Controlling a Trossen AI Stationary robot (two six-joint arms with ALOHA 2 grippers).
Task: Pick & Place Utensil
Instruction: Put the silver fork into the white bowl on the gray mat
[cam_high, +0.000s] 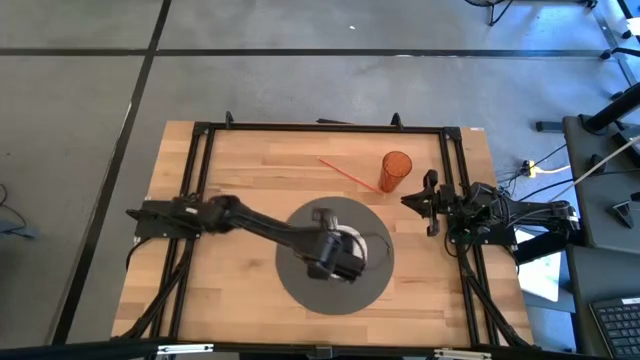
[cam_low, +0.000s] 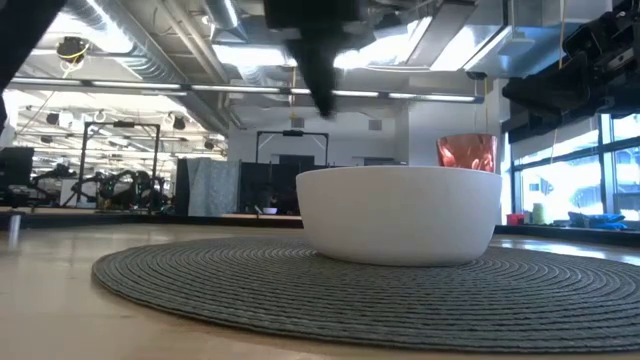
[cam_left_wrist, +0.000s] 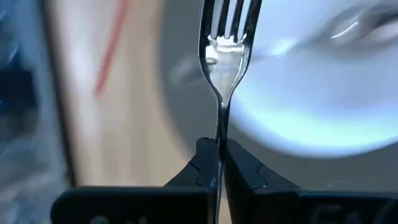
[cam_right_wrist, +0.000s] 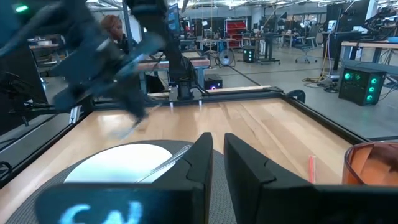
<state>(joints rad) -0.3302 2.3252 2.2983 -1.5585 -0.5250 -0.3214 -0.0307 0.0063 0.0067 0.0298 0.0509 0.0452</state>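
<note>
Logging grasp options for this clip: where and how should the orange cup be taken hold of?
The orange cup stands upright on the wood beside the grey mat, near the waiting right claw. Grip its side wall, probably around mid-height, coming in level from the right arm's side: the wall is round and free there, and the thin orange stick lies on the opposite side.

Robotics lab, open industrial floor. Exposed ceiling ducts (cam_low: 150, 50) and strip lights overhead. Black-framed wooden workbench (cam_high: 250, 170) on bare concrete (cam_high: 300, 85). More benches (cam_right_wrist: 367, 53), equipment racks (cam_right_wrist: 236, 28), cables (cam_high: 540, 168) beyond.
</note>
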